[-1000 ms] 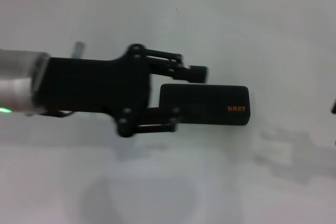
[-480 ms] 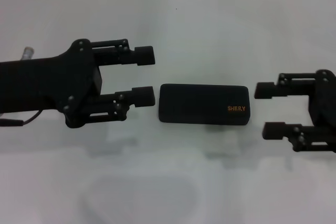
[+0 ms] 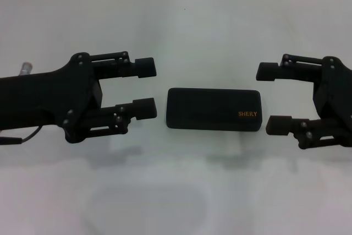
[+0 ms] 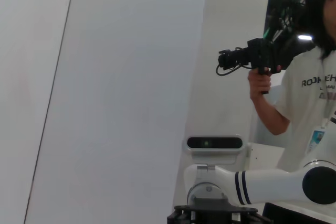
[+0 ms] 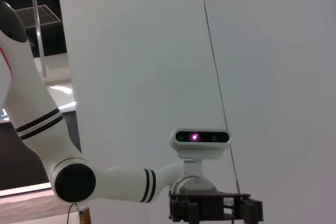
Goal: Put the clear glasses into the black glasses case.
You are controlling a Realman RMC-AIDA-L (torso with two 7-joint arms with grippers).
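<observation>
Head view: right tool (image 3: 268, 98) now nearer black glasses case (image 3: 213, 109).

Left arm: you have it reaching in level from the left side of the head view
Left gripper (image 3: 146, 88): fingers spread wide apart, tips pointing right, nothing between them
Right arm: it enters level from the right edge
Right gripper (image 3: 273, 98): fingers parted wide, tips pointing left, facing your left gripper, nothing held

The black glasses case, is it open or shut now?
Shut: the black glasses case lies flat, lid down with its orange lettering on top, no grey lining showing.
</observation>
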